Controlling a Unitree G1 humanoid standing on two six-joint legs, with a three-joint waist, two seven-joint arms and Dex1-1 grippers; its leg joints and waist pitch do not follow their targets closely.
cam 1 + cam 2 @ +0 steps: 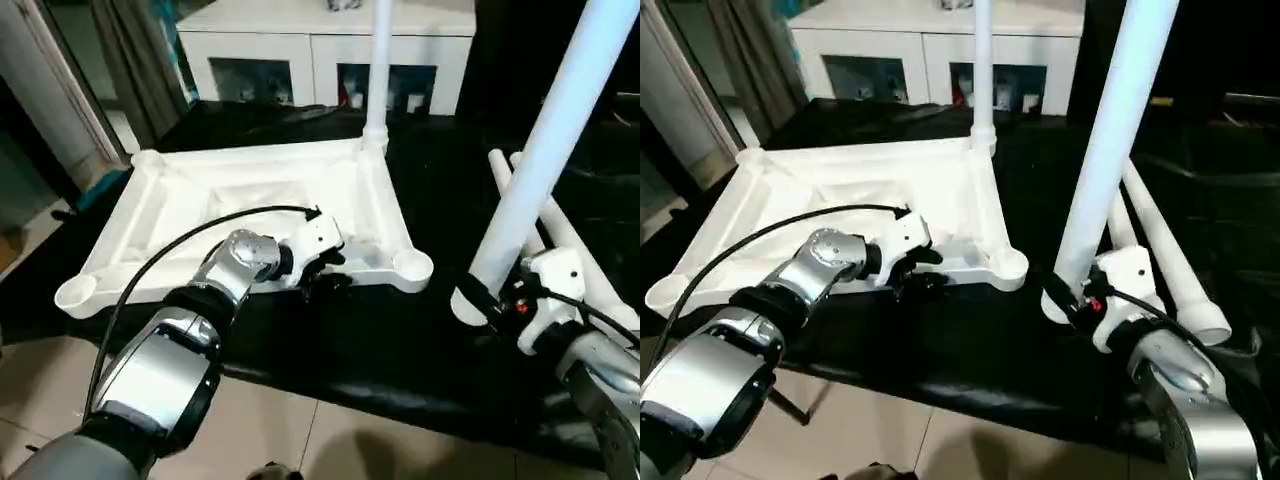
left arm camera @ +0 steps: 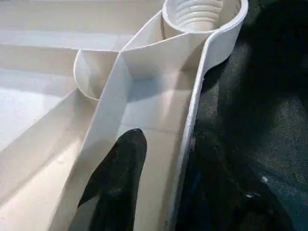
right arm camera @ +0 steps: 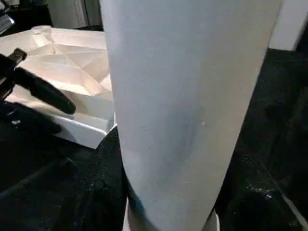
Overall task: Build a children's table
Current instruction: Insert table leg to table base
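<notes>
Left end effector (image 1: 322,272) straddles tabletop (image 1: 240,200) rim, apparently; wrist view reveals threaded socket (image 2: 199,14).

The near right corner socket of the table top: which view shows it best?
The left wrist view: the corner socket is close, its inner ridges visible, beyond the left gripper straddling the table top's rim. Both eye views show it small; the right wrist view misses it.
</notes>
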